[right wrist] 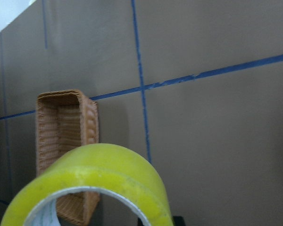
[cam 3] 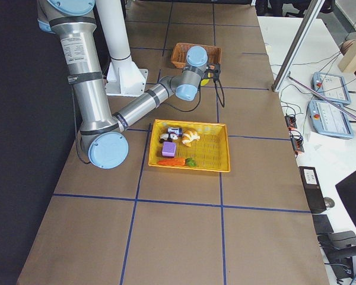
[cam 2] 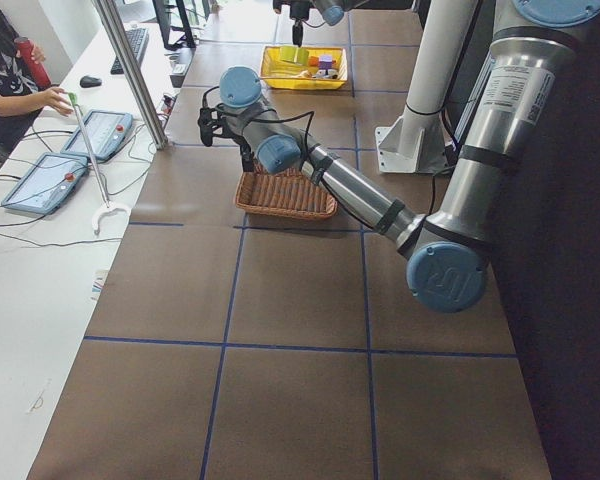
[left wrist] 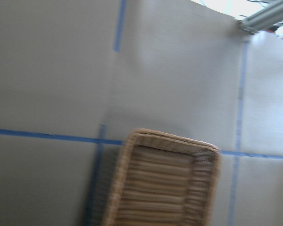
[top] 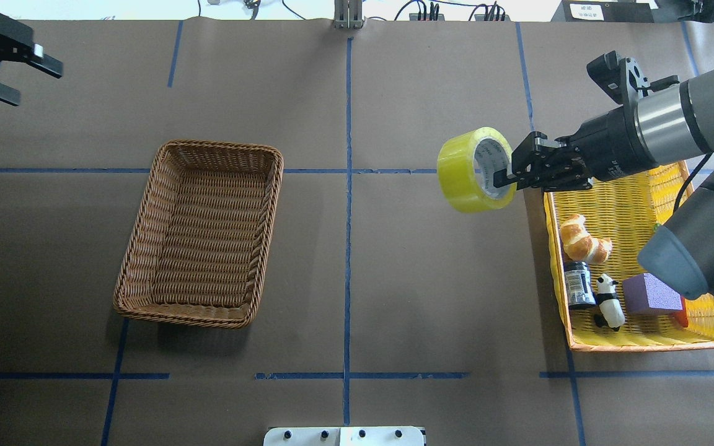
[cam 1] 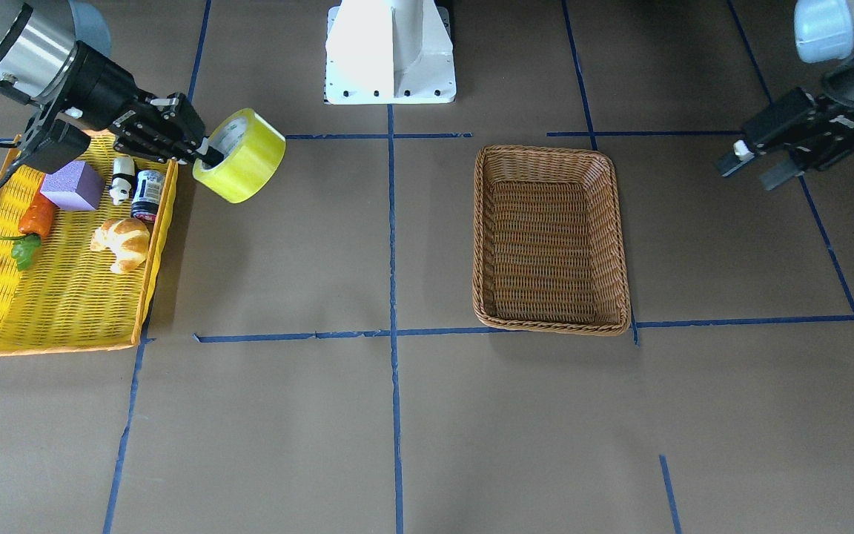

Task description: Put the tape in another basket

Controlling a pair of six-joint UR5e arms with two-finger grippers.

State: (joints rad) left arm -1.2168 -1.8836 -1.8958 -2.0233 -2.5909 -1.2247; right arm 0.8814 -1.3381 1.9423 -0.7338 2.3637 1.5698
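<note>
— Where's the wide yellow-green roll of packing tape (top: 468, 170)?
— In the air, just left of the yellow mesh tray (top: 617, 198), core axis tilted. The right gripper (top: 501, 178) is pinched on its wall, one finger inside the core.
— And the brown woven wicker basket (top: 220, 147)?
— Well apart, further left; I'd judge a straight carry leftward. The left gripper (top: 27, 80) hangs far left, spread wide, empty

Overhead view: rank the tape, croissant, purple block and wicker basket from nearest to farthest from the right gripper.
1. tape: held in the right gripper, just left of the tray.
2. croissant: in the tray, below the gripper in this view.
3. purple block: in the tray, lower and further right.
4. basket: across the table, on the left half.
</note>
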